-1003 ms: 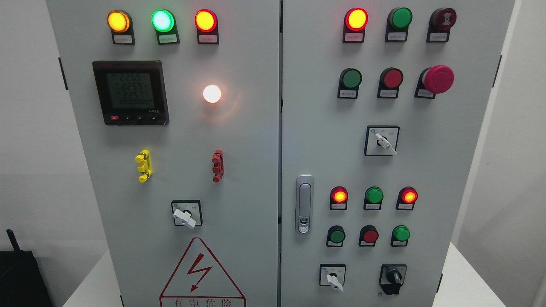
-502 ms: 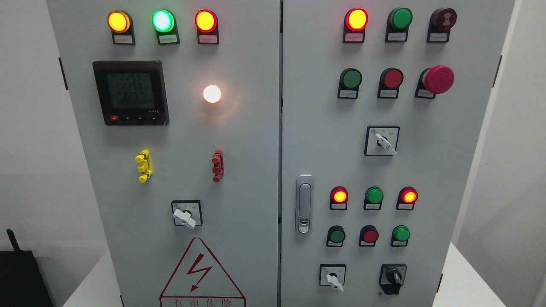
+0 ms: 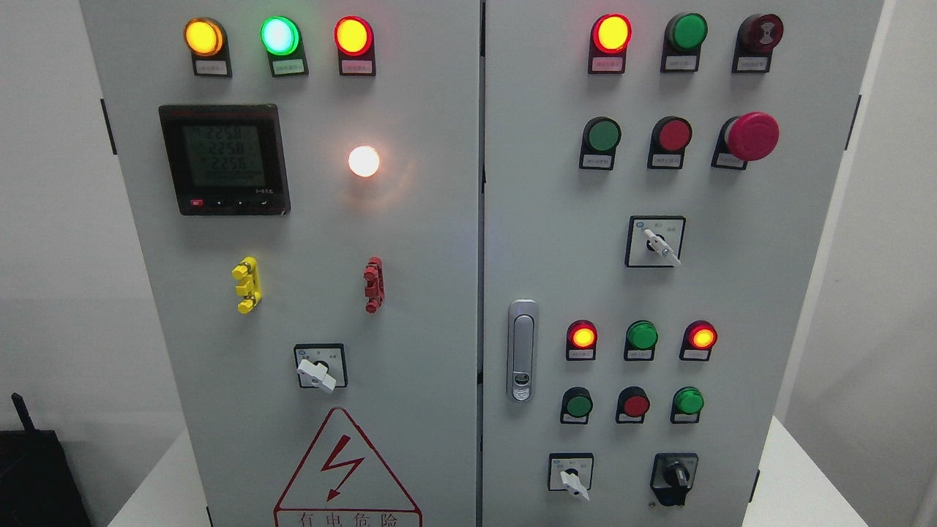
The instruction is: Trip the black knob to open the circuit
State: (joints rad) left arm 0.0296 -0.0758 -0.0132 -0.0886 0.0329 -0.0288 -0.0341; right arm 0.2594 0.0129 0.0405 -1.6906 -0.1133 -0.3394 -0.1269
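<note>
Neither hand is in view, so their state cannot be told. The black knob [image 3: 675, 476] sits at the lower right of the right cabinet door [image 3: 790, 293], beside a white selector switch [image 3: 571, 476]. Approach square-on, pinch its handle firmly, and rotate without sliding off.

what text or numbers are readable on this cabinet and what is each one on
"有电危险": under the lightning bolt in the red warning triangle at the bottom of the left door.
"2258", "2258", "2258": top three rows on the black meter; they look like this but are dim. The fourth row is too blurred.
Small tags under the lamps and buttons, and print on the plates around the white switches and the black knob: too small to read.
</note>
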